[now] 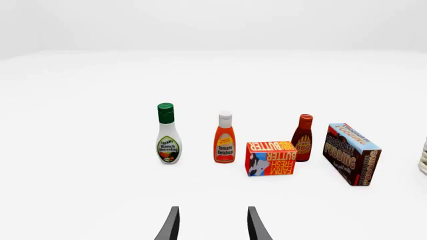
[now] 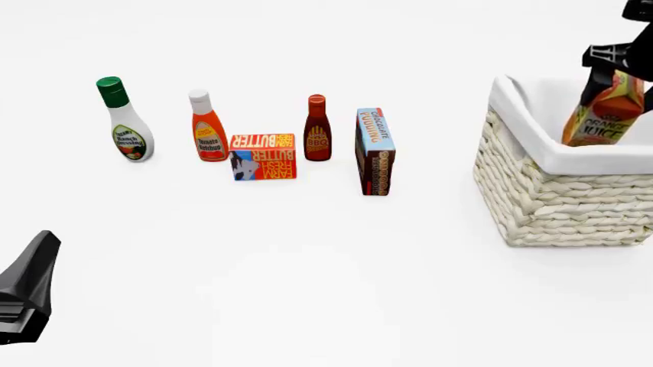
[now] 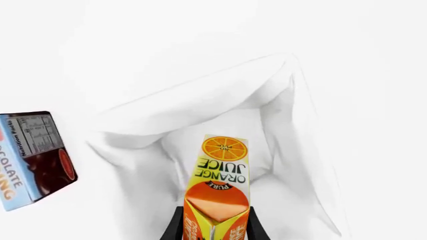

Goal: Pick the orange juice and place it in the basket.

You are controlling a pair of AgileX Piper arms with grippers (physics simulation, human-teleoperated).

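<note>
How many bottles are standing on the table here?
3, in one row: ranch dressing farthest left, tomato ketchup next, BBQ sauce beyond the butter box. None appears hidden.

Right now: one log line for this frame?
phase: placing | right gripper: shut on orange juice, inside basket | left gripper: open, idle

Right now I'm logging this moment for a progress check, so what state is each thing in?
orange juice: held tilted, lowered partly into the basket
basket: upright, lining folded over rim
right gripper: shut on the carton's top
left gripper: open, holding nothing
ranch dressing: upright, capped
ketchup: upright, capped
BBQ sauce: upright, capped
butter box: on its long edge
pudding box: on edge
</note>
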